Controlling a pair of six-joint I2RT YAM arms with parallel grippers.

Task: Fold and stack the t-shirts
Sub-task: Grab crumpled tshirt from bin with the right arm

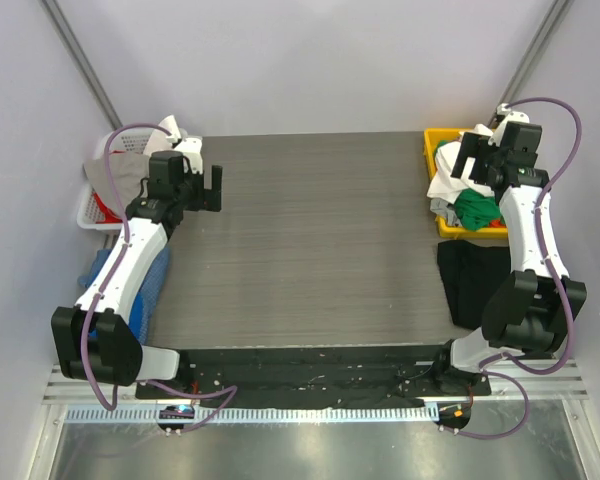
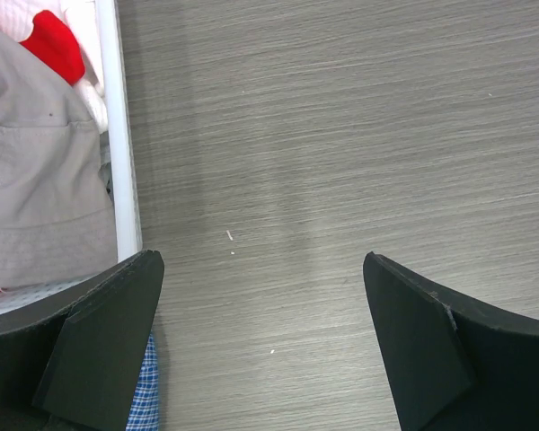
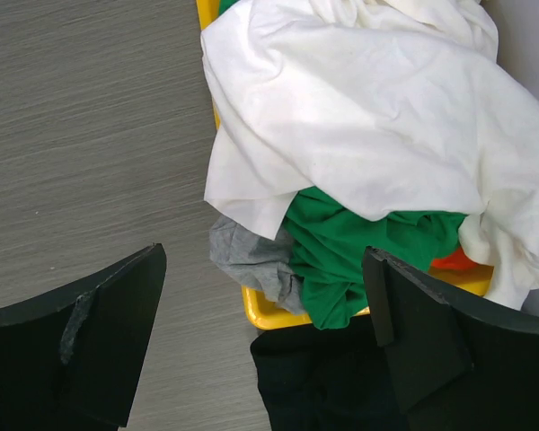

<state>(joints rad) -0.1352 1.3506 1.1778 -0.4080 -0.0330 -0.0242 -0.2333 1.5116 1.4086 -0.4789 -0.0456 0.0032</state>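
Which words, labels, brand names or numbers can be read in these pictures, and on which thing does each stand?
None can be read. No lettering, label or number shows on the white t-shirt, the green t-shirt, the black t-shirt, the yellow bin or the white basket in any view.

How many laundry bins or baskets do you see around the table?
2. A yellow bin at the table's far right, heaped with a white shirt and a green shirt; a white basket beside its far left edge. More could sit out of view.
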